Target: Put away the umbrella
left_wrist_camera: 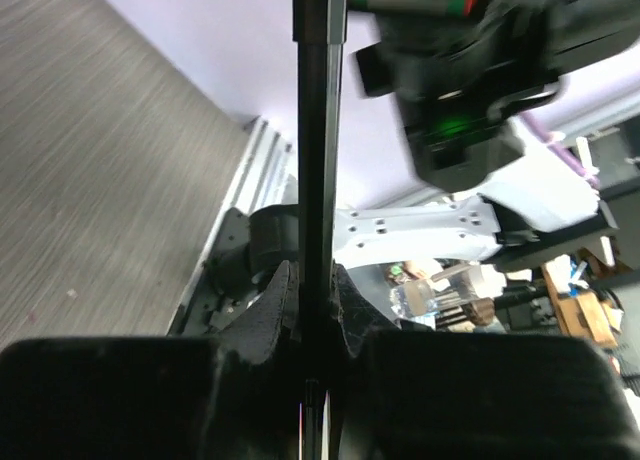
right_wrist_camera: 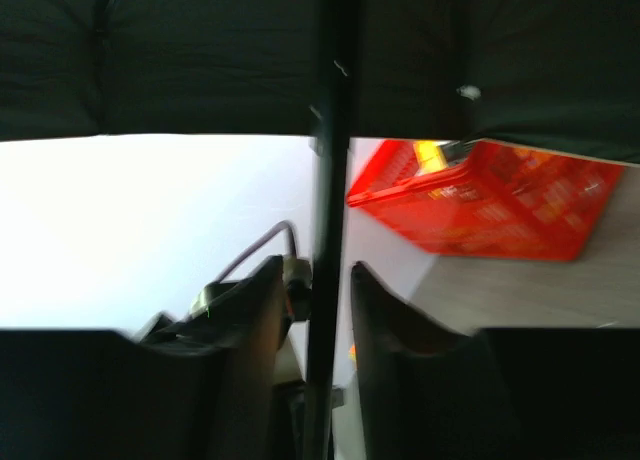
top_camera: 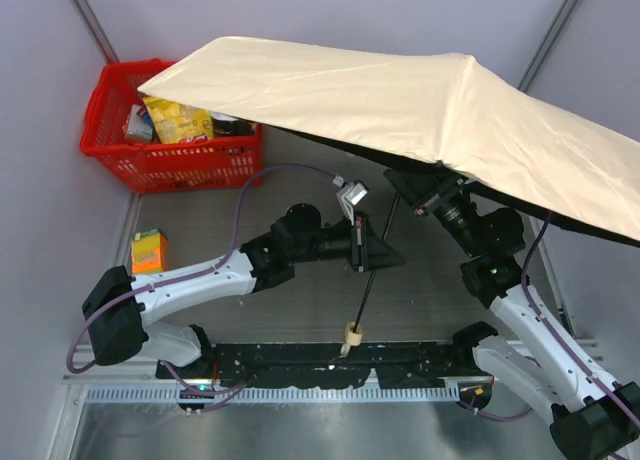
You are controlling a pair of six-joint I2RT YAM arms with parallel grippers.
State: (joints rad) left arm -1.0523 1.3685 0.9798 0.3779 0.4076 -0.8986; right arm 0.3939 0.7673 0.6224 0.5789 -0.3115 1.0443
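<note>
Barely begun: the umbrella (top_camera: 420, 110) is fully open, spread beside and partly over the red basket (top_camera: 112, 165) — left gripper (left_wrist_camera: 315, 285) clenched on its shaft (top_camera: 372, 280), right gripper (right_wrist_camera: 318, 280) loosely straddling it, unclosed — so collapsing and stowing remain.

Pale lilac walls (top_camera: 50, 230) enclose a grey wood-grain table (top_camera: 190, 230) under soft, even light. A red basket (top_camera: 170, 165) of snack packets sits at upper left, an orange box (top_camera: 148, 251) at left, a metal rail (top_camera: 300, 393) along the bottom.
</note>
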